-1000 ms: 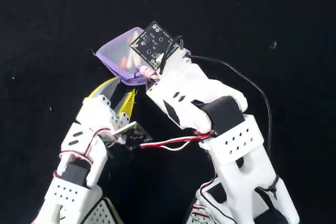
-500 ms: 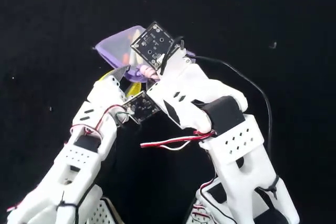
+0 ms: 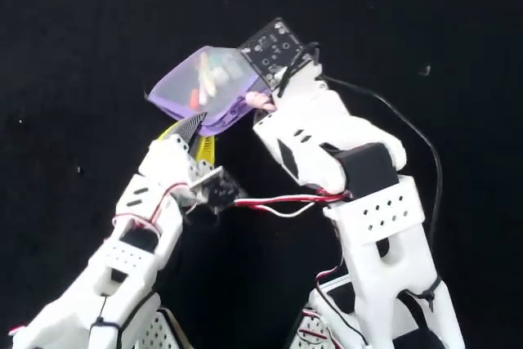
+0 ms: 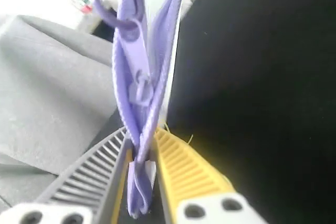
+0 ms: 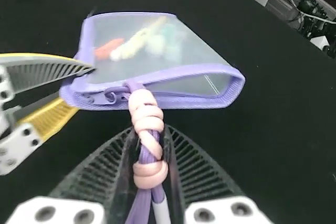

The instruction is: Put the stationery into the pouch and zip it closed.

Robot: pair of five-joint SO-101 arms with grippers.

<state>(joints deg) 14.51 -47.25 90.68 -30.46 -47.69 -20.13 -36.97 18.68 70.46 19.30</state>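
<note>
Up over the far half of the black table (image 3: 82, 55), a little toward its left edge, the see-through purple pouch (image 3: 212, 87) hangs between the two grippers. The left gripper (image 4: 142, 135) has its grey and yellow jaws pressed together on one end of the pouch's purple rim, with the cloth pinched flat between them. The right gripper (image 5: 148, 135) is clamped on a pink cord (image 5: 146, 114) wound round the purple zipper pull, and this cord runs up to the zipper edge (image 5: 178, 72) of the pouch, near the end that the left gripper grips. Inside the pouch lies the stationery (image 5: 134, 45), a few orange, pale yellow and light green pieces gathered against its far side.
</note>
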